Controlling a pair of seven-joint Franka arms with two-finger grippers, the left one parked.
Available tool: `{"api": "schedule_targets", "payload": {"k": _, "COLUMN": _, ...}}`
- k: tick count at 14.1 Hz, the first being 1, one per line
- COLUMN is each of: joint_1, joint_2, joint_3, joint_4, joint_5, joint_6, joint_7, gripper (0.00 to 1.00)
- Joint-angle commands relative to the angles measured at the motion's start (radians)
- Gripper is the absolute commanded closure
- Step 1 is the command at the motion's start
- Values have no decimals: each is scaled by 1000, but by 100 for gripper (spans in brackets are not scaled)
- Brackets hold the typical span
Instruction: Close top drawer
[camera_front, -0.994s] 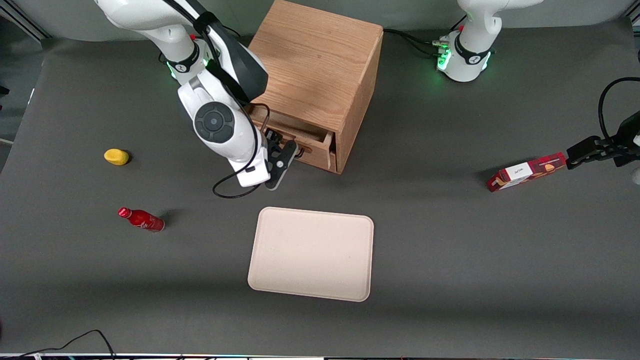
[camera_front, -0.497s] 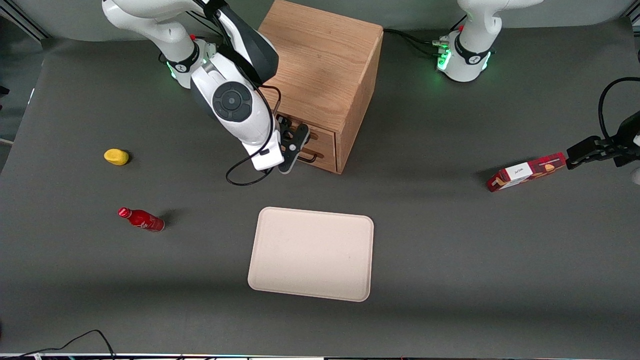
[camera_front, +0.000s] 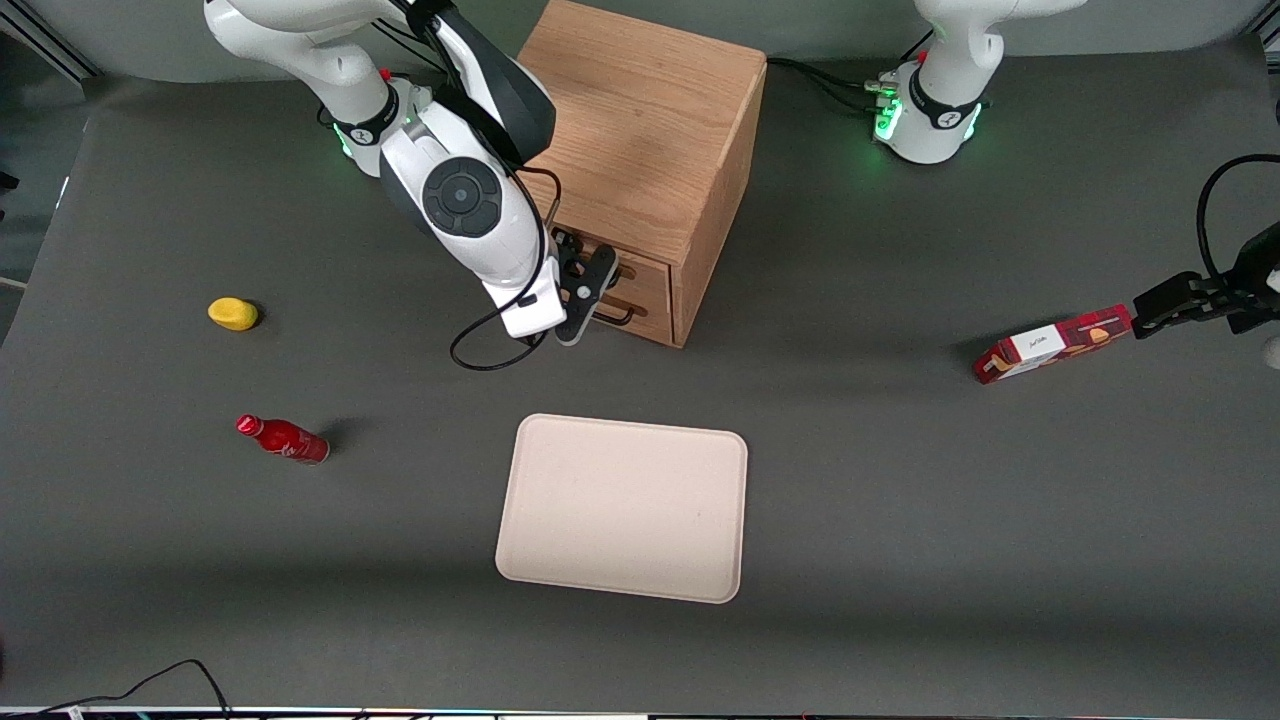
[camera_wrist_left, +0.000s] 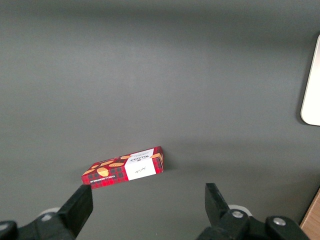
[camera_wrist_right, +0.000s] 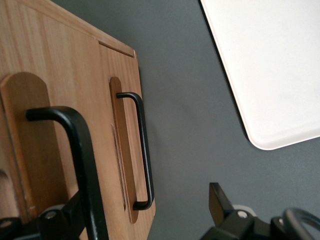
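Against the top drawer (camera_front: 628, 268) front, the bent arm's gripper (camera_front: 590, 285) hangs, jaws spread.

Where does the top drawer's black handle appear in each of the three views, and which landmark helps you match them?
Front view: the top drawer's handle is at the cabinet's front, partly hidden by the gripper.
Right wrist view: the handle is close up, beside the lower drawer's handle.
Left wrist view: not in it.
Shared landmark: the beige tray.

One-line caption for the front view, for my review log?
Right arm's gripper at the wooden cabinet's front, by the top drawer, which looks pushed in; tray nearer the camera.
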Motion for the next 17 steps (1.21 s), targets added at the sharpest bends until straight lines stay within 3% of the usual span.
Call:
{"api": "schedule_targets", "payload": {"k": 1, "joint_1": 5, "joint_2": -51, "joint_3": 17, "joint_4": -49, "joint_5": 15, "joint_6": -14, "joint_7": 21, "gripper": 0}}
{"api": "schedule_targets", "payload": {"k": 8, "joint_1": -14, "joint_2": -49, "joint_3": 2, "joint_4": 60, "joint_5": 22, "joint_6": -124, "joint_7": 9, "gripper": 0}}
{"api": "schedule_targets", "payload": {"k": 12, "joint_1": -74, "joint_2": -63, "joint_3": -1, "joint_4": 129, "joint_5": 77, "joint_6": -192, "joint_7": 10, "gripper": 0}}
{"api": "schedule_targets", "payload": {"k": 14, "joint_1": -101, "joint_2": -95, "joint_3": -47, "joint_4": 131, "joint_5": 129, "joint_6": -192, "joint_7": 13, "gripper": 0}}
{"api": "schedule_targets", "payload": {"k": 17, "joint_1": -107, "joint_2": -158, "joint_3": -152, "joint_4": 129, "joint_5": 139, "joint_6": -212, "joint_7": 71, "gripper": 0}}
